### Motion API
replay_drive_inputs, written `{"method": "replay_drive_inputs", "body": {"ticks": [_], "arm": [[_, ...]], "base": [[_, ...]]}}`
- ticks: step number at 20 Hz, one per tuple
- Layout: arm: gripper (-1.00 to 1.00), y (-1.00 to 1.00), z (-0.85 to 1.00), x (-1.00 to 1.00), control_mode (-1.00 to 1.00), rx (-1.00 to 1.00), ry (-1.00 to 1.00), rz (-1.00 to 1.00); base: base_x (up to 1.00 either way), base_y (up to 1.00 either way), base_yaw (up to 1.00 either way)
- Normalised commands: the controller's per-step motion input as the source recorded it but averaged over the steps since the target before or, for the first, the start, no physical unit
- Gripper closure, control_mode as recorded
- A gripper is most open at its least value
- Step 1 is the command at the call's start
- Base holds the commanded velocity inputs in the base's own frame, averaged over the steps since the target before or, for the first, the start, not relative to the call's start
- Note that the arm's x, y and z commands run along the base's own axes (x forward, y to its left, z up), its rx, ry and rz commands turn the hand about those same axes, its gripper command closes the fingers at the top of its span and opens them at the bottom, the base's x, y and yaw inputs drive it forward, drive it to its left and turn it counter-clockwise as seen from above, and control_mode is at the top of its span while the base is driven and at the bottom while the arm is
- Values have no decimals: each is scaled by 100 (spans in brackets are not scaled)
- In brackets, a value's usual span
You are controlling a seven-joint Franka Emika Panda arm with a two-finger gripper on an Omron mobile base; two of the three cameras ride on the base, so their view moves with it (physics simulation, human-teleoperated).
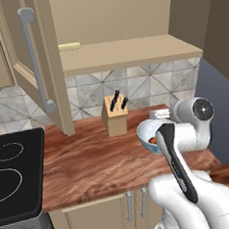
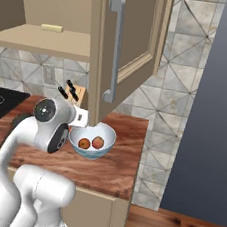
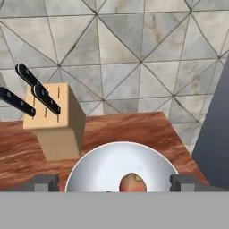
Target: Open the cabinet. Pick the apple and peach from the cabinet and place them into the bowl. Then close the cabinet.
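You are looking at a kitchen with a brown wooden counter (image 1: 91, 162) and a wall of grey tiles (image 3: 125, 58) cut into triangles. A black stove top (image 1: 16, 174) sits at the left end of the counter. A wooden knife block (image 1: 115, 117) with dark handles stands near the wall.

The cabinet (image 1: 33, 59) on the wall is open. Both of its doors swing out, and each has a long grey handle (image 2: 113, 50). On its shelf (image 1: 131, 53) lies a small pale yellow thing (image 1: 69, 46); you cannot tell what it is.

The bowl (image 2: 93, 142) sits on the counter, to the right of the knife block and near the counter's right end. Two round reddish fruits lie inside it side by side: one darker (image 2: 84, 143) and one lighter (image 2: 98, 142). You cannot tell which is the apple and which is the peach.

Your gripper (image 3: 114, 183) hangs just over the bowl with its fingers (image 3: 44, 183) spread wide. It holds nothing. One fruit shows right between the two tips.
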Motion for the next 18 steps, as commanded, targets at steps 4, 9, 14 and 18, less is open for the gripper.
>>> {"method": "replay_drive_inputs", "body": {"ticks": [4,9,14,18], "arm": [[-100,28,100,-100,-100,0,-22,0],[-100,43,99,-100,-100,-3,-29,0],[-100,50,83,-100,-100,-6,-33,1],[-100,34,58,-100,-100,-3,-34,10]], "base": [[0,0,0],[0,0,0],[0,0,0],[0,0,0]]}}
